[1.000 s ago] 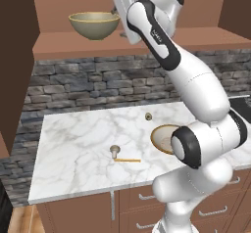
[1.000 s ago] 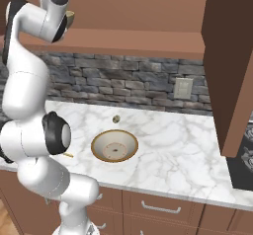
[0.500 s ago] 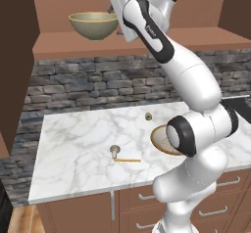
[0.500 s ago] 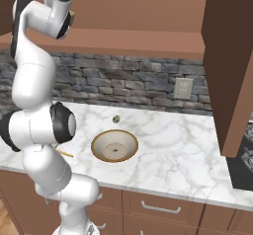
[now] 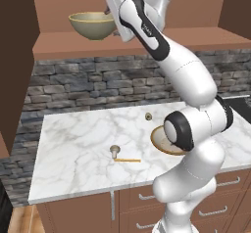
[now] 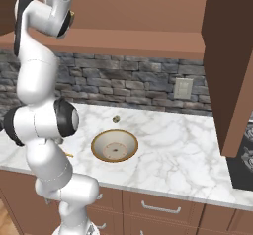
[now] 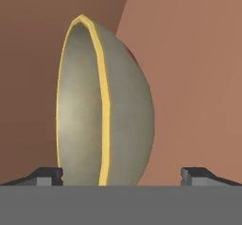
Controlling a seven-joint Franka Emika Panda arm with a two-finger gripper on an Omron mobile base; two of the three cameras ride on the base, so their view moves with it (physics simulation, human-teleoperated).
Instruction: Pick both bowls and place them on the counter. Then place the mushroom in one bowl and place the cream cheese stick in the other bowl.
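Left base view: olive-tan bowl (image 5: 93,25) on shelf (image 5: 147,40), left end; gripper (image 5: 111,12) raised beside its rim. Mushroom (image 5: 114,150), cream cheese stick (image 5: 127,160) near counter (image 5: 73,144) front edge.

Right base view: beige sink mid-counter.

Hand view: jaws wide apart, straddling rim for pinching.

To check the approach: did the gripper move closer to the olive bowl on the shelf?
Yes. The gripper moved left along the shelf, nearer the olive bowl.
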